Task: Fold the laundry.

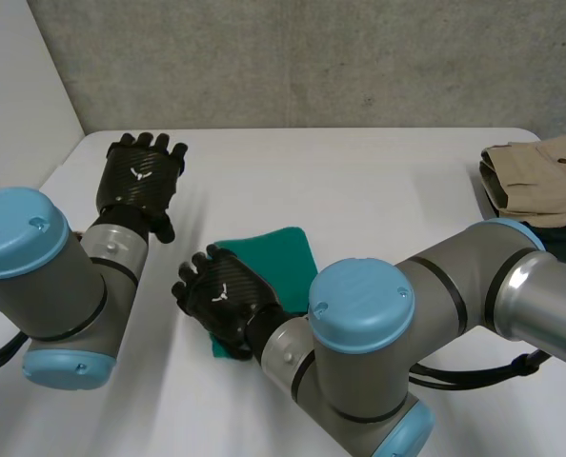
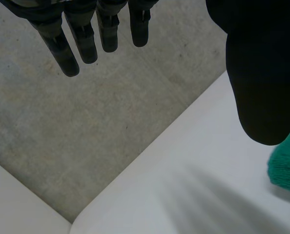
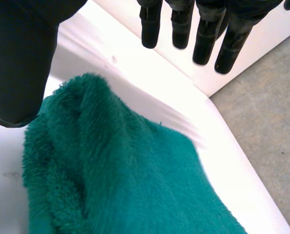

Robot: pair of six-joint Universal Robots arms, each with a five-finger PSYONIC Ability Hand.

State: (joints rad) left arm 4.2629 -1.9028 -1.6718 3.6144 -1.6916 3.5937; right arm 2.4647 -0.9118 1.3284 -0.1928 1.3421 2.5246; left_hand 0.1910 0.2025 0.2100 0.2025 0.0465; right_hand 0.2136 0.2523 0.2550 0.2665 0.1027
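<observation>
My left hand (image 1: 142, 177) hovers outstretched, my right hand (image 1: 221, 297) angles across nearer in — both straight-fingered, holding nothing.

You have no words or numbers to read here. The one marking is a small white emblem on the back of the left hand (image 1: 140, 179) and the right hand (image 1: 221, 295); no letters show in it.

This looks like a robotics lab or test room, not a home. A bare grey concrete wall (image 1: 312, 57) stands behind a plain white table (image 1: 359, 181). The left arm (image 1: 35, 286) and right arm (image 1: 378, 324), jointed machines, work over it. The laundry is a green towel (image 1: 269, 257) and a folded beige garment (image 1: 540, 176).
</observation>
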